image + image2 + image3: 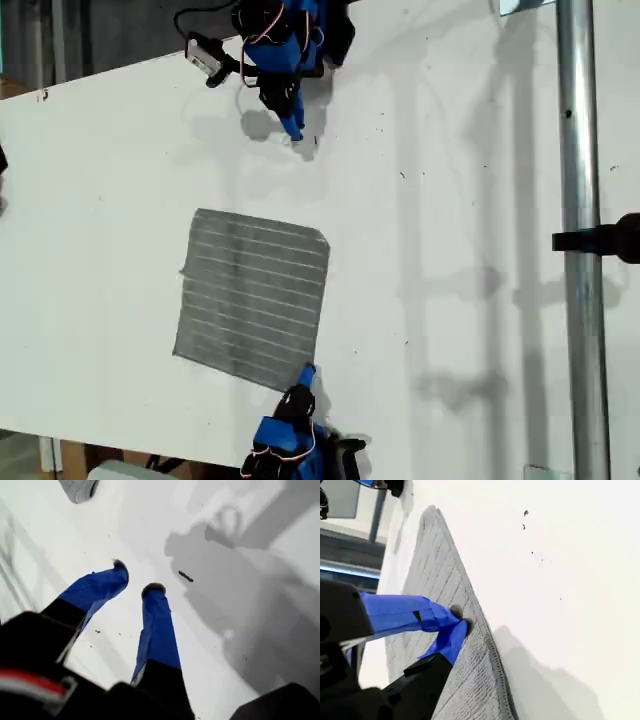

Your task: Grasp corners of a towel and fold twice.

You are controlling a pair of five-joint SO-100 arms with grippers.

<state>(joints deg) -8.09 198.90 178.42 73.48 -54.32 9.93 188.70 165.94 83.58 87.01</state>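
On the white table (480, 240), one towel (253, 298) lies flat and spread out, grey with thin pale stripes, three of its four corners showing in the exterior view. Two blue arms stand at opposite sides of the towel, one beyond its far edge and one at its near edge.

My second gripper (462, 620) is at the towel's near edge, right by the corner (308, 372) that points toward the exterior view's lower right. In the second wrist view its two blue fingertips (451, 630) meet over the cloth just inside the hemmed edge (they look closed together, tips touching the fabric, though I cannot tell whether any cloth is pinched between them). The rest of the towel runs away from that gripper toward the other arm.

My first gripper (136, 577) is well apart from the towel, beyond its far edge, above bare table. Its jaws stand slightly parted, with nothing between them; only a small dark speck (185, 576) lies on the table near its tips.
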